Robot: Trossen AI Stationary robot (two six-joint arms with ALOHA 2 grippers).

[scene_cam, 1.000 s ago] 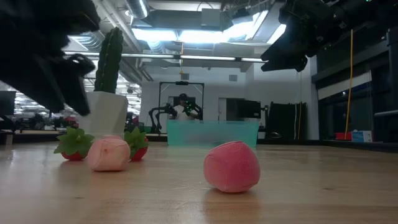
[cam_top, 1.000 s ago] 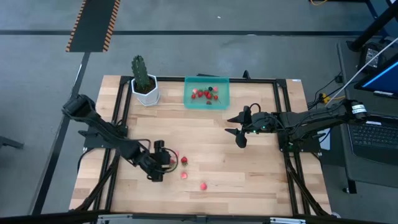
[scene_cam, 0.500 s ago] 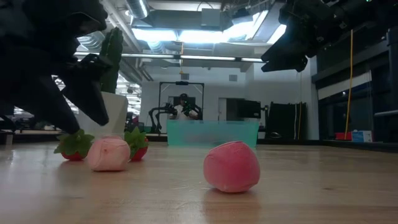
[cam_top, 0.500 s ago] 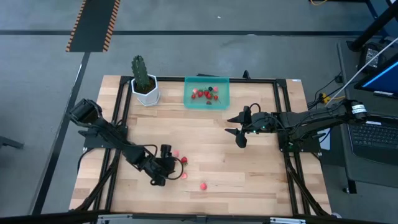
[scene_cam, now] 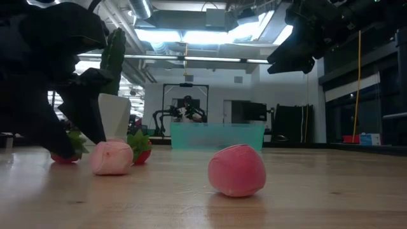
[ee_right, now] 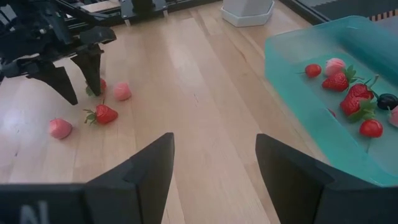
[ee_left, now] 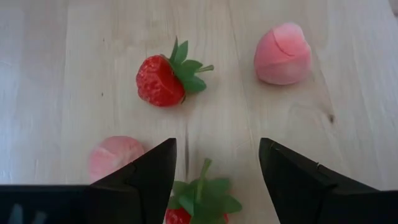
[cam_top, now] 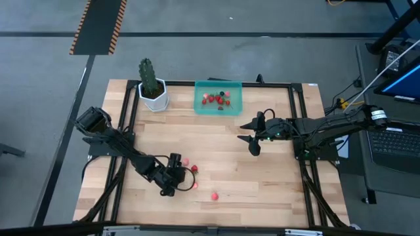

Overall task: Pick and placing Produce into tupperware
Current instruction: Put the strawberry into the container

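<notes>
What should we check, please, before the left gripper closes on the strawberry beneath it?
1. Left gripper open: ok.
2. Strawberry between its fingers: ok in the left wrist view, with only the green top and a bit of red showing.
3. Neighbours clear: cannot tell; a pink piece lies right beside one finger.
4. Fingers low enough to grip: ok in the low view, at table level.
5. Tupperware has free room: ok.
6. Right gripper out of the way: ok, open near mid-table.
</notes>
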